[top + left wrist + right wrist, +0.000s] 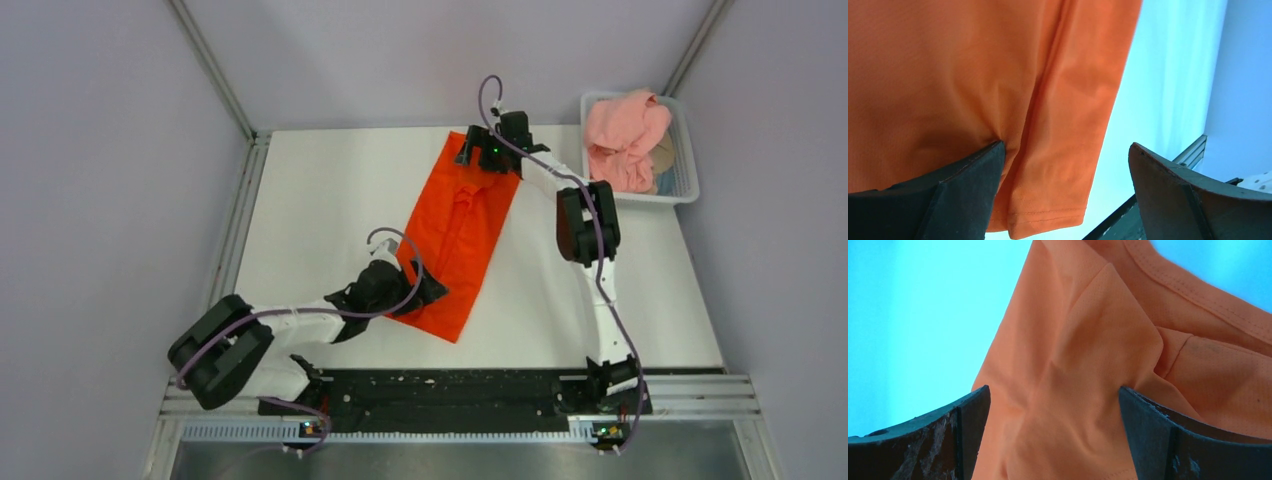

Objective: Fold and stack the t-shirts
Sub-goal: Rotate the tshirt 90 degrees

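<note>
The orange-red t-shirt (458, 235) lies on the white table (320, 210) as a long narrow strip running diagonally from far right to near left. My left gripper (432, 292) stands open over its near end, one finger pressing the cloth (1063, 100), the other beside the hem over bare table. At the far end, my right gripper (487, 158) is open with both fingers down on the rumpled orange fabric (1088, 340) near the collar. The pale salmon pink t-shirt (625, 135) is bunched up in the basket.
A white mesh basket (687, 175) sits at the table's far right corner. Metal frame rails (240, 220) border the table on the left and near sides. Grey walls enclose the cell.
</note>
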Available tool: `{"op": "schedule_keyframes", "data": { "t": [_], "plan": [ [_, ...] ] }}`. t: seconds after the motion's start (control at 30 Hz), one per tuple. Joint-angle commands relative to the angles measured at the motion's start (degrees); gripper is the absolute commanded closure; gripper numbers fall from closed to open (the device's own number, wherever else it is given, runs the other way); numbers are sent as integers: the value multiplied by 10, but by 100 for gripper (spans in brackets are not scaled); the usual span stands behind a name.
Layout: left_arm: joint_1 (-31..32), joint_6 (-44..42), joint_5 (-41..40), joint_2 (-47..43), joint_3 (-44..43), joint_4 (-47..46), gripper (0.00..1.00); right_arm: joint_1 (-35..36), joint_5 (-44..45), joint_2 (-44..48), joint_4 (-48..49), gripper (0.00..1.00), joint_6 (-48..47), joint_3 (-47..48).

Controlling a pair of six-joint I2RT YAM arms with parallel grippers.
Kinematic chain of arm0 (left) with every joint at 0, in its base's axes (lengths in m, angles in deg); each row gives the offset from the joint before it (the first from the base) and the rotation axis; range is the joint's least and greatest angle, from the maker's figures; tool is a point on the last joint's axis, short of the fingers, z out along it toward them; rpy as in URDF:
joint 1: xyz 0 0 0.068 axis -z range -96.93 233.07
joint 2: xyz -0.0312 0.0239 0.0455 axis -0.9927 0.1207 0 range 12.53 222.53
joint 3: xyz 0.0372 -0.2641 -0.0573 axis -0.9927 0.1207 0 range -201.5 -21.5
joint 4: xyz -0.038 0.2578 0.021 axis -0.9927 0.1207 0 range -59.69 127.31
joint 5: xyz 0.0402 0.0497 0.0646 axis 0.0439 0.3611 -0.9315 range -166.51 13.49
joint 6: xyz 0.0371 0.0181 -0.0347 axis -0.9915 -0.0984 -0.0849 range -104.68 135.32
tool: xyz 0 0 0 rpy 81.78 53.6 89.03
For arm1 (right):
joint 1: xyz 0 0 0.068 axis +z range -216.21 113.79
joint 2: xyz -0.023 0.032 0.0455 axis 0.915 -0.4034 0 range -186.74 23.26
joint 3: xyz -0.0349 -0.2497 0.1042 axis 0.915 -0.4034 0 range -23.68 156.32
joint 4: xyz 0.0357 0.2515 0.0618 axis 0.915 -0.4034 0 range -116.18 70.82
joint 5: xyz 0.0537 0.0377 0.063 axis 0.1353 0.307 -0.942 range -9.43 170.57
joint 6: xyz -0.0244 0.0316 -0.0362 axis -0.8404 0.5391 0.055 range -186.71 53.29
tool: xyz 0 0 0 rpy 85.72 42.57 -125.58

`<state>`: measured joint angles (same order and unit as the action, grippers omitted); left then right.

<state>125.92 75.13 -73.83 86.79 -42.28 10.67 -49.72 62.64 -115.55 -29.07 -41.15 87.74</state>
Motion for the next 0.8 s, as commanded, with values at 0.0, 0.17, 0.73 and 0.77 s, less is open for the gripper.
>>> {"op": "schedule_keyframes", "data": {
  "t": [0.0,0.17,0.73,0.77],
  "plan": [
    [65,33,-51,101,-46,-49,1,29,-42,-107,-64,3,-21,115],
    [111,25,-7,205,-127,-57,1,50,-48,-174,-63,1,-46,213],
    [234,-146,-170,-1,-170,121,1,58,105,17,-35,1,-139,273],
    [241,-158,-179,-21,-168,132,1,57,116,39,-42,1,-147,260]
  ]
}}
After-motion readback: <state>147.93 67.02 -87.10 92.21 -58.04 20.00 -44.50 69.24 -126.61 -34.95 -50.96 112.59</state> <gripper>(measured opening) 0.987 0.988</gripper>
